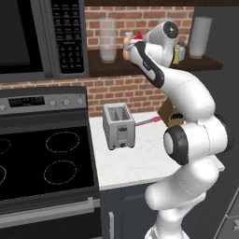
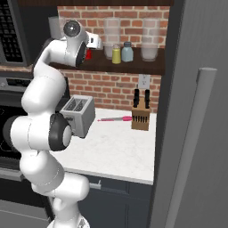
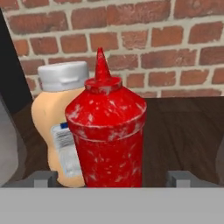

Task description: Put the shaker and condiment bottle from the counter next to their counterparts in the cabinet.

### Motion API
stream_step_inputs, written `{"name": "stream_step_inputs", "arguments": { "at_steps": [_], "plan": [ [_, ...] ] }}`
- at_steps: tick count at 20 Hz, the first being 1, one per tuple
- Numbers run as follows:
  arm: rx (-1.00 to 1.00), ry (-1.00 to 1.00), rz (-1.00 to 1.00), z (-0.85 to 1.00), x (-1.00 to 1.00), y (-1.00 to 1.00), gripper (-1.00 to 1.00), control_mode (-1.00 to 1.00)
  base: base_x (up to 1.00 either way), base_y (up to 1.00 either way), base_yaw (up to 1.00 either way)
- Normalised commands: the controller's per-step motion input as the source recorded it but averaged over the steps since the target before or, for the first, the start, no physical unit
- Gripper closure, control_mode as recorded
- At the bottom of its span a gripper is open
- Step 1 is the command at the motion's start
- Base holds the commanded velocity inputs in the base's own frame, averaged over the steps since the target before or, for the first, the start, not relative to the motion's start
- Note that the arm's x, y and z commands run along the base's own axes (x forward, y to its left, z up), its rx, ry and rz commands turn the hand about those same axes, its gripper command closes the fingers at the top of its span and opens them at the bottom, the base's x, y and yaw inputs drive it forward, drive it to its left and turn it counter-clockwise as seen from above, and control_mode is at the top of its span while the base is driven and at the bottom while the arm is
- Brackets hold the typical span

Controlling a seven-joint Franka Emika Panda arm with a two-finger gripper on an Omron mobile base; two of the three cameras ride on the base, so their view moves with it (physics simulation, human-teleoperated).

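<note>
The red condiment bottle (image 3: 107,131) stands upright on the dark wooden cabinet shelf (image 3: 183,131), touching or nearly touching the peach-orange bottle with a white cap (image 3: 52,127) on its left. My gripper (image 3: 110,178) is open, one fingertip on each side of the red bottle's base with a gap on both sides. In the right base view the red bottle (image 2: 89,54) peeks out beside my hand. Further right on the shelf (image 2: 133,66), the yellow-green shaker (image 2: 116,54) stands right next to the pale blue shaker (image 2: 127,52).
Tall clear glass jars (image 2: 149,40) stand on the shelf behind the shakers. Below, the counter (image 1: 140,163) holds a toaster (image 1: 119,126), a knife block (image 2: 140,113) and a pink-handled tool (image 2: 115,119). The microwave (image 1: 37,37) and stove (image 1: 42,163) are at the left, a tall grey panel (image 2: 196,133) at the right.
</note>
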Motion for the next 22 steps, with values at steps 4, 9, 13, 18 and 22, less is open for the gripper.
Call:
{"name": "stream_step_inputs", "arguments": {
  "at_steps": [4,9,13,18,22],
  "plan": [
    [0.09,0.0,-0.02,0.18,-0.28,0.0,-1.0,-1.0,0.0,0.0,0.0],
    [0.06,0.0,-0.02,0.14,-0.4,0.0,-1.0,-1.0,0.0,0.0,0.0],
    [0.03,0.0,-0.02,0.05,-0.57,0.0,-1.0,-1.0,0.0,0.0,0.0],
    [0.04,0.0,-0.05,0.01,-0.72,0.0,-1.0,-1.0,0.0,0.0,0.0],
    [0.05,-0.04,-0.06,0.12,-0.84,0.0,-1.0,-1.0,0.0,0.0,0.0]
  ]
}}
